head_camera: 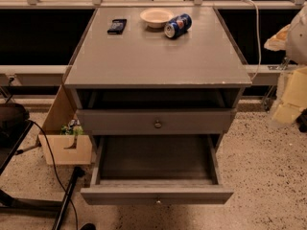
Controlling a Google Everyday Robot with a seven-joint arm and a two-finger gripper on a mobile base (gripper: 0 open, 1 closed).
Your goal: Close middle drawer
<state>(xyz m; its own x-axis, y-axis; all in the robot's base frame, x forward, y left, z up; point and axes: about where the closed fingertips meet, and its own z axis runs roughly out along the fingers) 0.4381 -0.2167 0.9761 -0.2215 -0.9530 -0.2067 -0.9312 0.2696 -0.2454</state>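
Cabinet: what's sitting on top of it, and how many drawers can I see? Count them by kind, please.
bowl: 1
soda can: 1
black gadget: 1
drawers: 2 (upper drawer closed, middle drawer pulled far out)
Total: 5
The gripper is partly in view.

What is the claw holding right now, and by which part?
Nothing: the claw is open and partly in view. The middle drawer stands pulled out, with nothing gripping its knob.
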